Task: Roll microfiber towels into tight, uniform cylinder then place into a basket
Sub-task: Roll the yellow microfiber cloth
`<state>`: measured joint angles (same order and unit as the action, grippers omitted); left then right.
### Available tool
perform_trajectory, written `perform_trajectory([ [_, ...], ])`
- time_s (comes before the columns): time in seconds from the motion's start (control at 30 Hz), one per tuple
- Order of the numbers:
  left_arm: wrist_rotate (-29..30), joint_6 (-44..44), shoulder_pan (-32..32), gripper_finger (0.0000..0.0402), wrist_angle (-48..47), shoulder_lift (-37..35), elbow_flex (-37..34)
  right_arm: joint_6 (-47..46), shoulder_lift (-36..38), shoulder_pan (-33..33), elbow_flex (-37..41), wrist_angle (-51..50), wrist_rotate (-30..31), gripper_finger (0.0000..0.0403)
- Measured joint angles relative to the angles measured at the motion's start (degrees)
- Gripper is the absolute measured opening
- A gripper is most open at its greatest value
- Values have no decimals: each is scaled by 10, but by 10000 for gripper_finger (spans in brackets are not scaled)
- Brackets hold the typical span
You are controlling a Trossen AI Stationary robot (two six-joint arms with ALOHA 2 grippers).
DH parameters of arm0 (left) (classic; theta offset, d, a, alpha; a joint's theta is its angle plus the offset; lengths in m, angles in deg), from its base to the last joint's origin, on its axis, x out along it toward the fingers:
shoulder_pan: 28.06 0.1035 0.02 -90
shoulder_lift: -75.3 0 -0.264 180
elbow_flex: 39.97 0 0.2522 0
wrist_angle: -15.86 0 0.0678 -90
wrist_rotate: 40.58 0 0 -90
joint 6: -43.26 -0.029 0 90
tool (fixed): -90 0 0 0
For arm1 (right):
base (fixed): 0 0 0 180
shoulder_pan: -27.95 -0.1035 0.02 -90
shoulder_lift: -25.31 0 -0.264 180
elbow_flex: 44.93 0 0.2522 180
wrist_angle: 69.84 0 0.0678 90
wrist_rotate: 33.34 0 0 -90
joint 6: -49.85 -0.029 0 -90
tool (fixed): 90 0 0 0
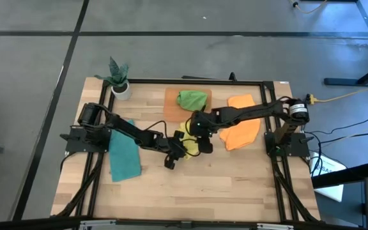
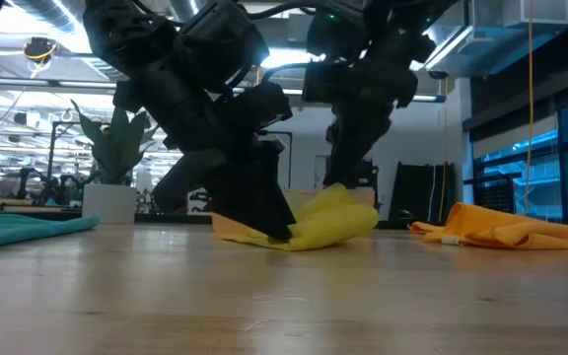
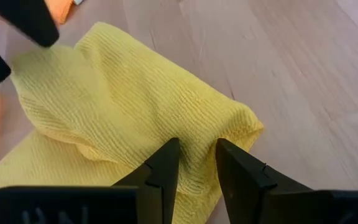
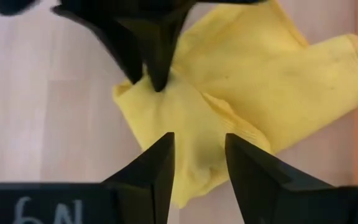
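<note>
Teal towel [image 1: 124,158] flat, well left of left gripper [image 1: 170,160]. Left gripper clenched on near fold of yellow towel [image 3: 129,106]. Right gripper [image 4: 197,163] just beside, fingers parted above same towel's ridge. Green towel [image 1: 191,99] in basket [image 1: 172,108] beyond both. Orange towel [image 1: 241,130] right of right gripper.

You're working on a light wooden table [image 1: 235,185] inside a dark frame. On it lie a teal towel [image 1: 124,156] toward the left side, a crumpled yellow towel [image 1: 188,145] near the middle, and a loose orange towel [image 1: 241,133] to the right. The orange basket [image 1: 171,102] sits at the far edge (a green towel [image 1: 192,99] bunched inside). A small potted plant [image 1: 119,80] stands at the far left corner.
</note>
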<state>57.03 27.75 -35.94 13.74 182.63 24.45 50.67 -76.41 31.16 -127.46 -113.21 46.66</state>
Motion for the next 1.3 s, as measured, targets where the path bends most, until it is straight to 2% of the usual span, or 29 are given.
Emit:
perform_trajectory([
  [0.17, 0, 0, 0, 98, -3, 0, 0, 30, 3, -28, 0, -20, 0, 142],
  [0.3, 0, -1, 0, 98, -3, 0, 0, 96, -3, -63, 0, -22, 6, 142],
  [0.53, 0, -2, 0, 98, -5, 0, 0, 186, -18, -113, 12, 11, 133, 142],
  [0.7, 0, -1, 0, 98, -6, 0, 0, 217, -28, -125, 48, 69, 150, 142],
  [0.97, 0, 0, 0, 98, -6, 0, 0, 221, -28, -126, 93, 134, 154, 142],
  [1.13, 0, -1, 0, 98, -5, 0, 0, 219, -28, -127, 128, 177, 215, 142],
  [1.3, 1, -1, 0, 98, -5, 0, 0, 218, -28, -126, 146, 203, 221, 139],
])
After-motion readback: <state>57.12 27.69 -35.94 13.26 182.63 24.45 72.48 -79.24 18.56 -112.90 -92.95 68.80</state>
